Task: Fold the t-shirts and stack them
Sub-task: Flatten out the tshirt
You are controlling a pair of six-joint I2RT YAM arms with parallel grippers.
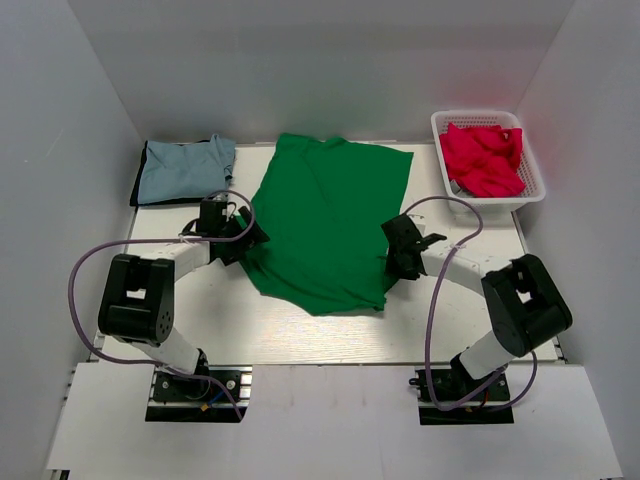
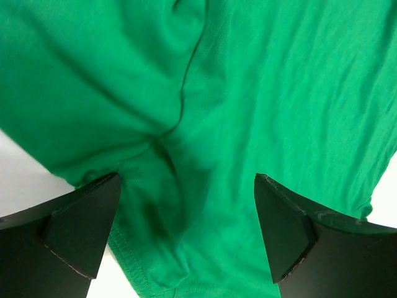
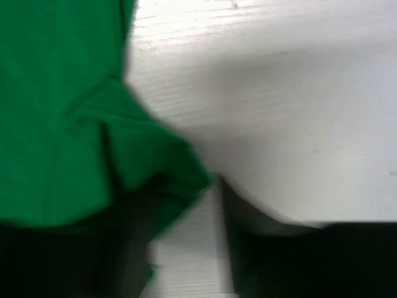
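A bright green t-shirt lies spread flat in the middle of the white table. My left gripper is at its left edge. In the left wrist view this gripper is open wide, with green cloth and its hem lying between the fingers. My right gripper is at the shirt's right edge. The right wrist view is blurred; the right gripper has a corner of the green shirt between its fingers, reaching across to the right finger. A pale grey-blue t-shirt lies folded at the back left.
A white mesh basket at the back right holds crumpled crimson t-shirts. Grey walls close in the table on three sides. Both arms' cables loop over the table near the bases.
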